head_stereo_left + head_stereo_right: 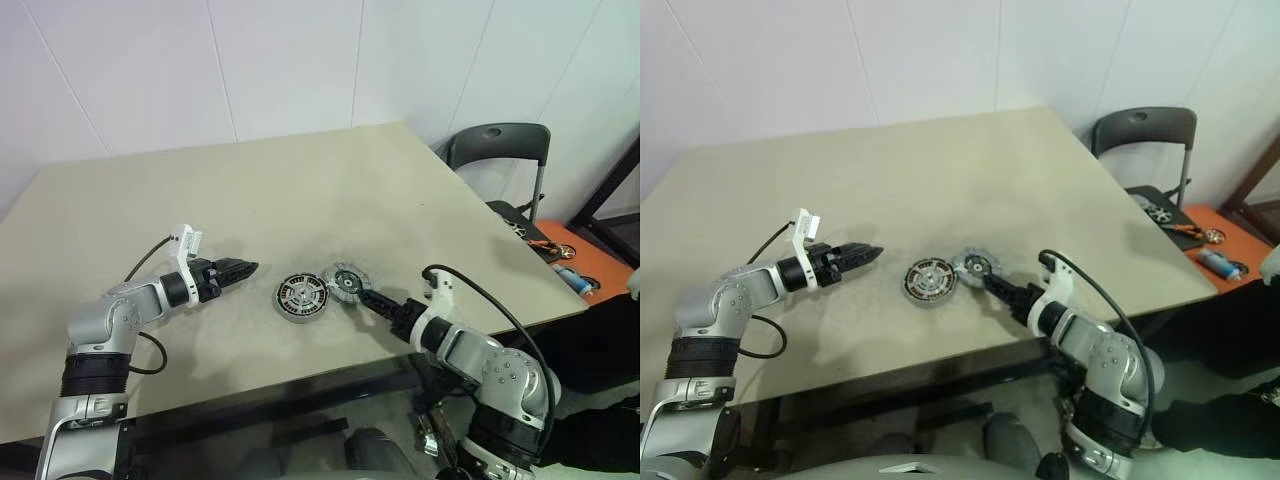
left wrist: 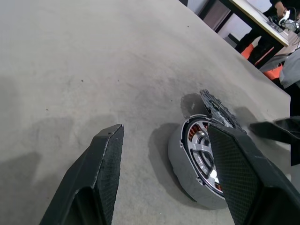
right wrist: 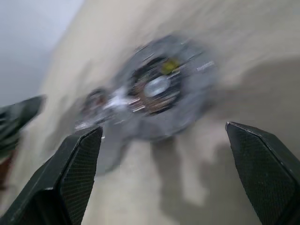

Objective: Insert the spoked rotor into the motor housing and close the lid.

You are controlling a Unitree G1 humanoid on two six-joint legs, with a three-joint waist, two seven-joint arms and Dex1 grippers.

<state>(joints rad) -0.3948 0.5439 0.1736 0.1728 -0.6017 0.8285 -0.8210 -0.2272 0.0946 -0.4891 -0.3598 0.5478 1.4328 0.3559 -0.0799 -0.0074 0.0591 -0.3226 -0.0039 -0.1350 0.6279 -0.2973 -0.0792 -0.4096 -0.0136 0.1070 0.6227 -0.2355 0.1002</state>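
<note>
Motor housing (image 1: 301, 298) sits on the table (image 1: 300, 190) near its front edge, rotor apparently already seated inside. To its left, the left gripper (image 1: 246, 266) hovers spread and empty. Just right of the housing, touching it, lies the lid (image 1: 346, 282), with the right gripper (image 1: 365, 297) beside it, jaws wide and released. The lid looks stiff, thin and slippery metal; best pinched across its notched rim.

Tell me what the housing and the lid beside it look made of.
Housing: looks like matte grey metal on its outer wall, with copper-coloured windings and shiny silver spokes inside. Lid: seemingly dull grey metal, with a notched rim and cut-outs; finer finish unclear.
</note>
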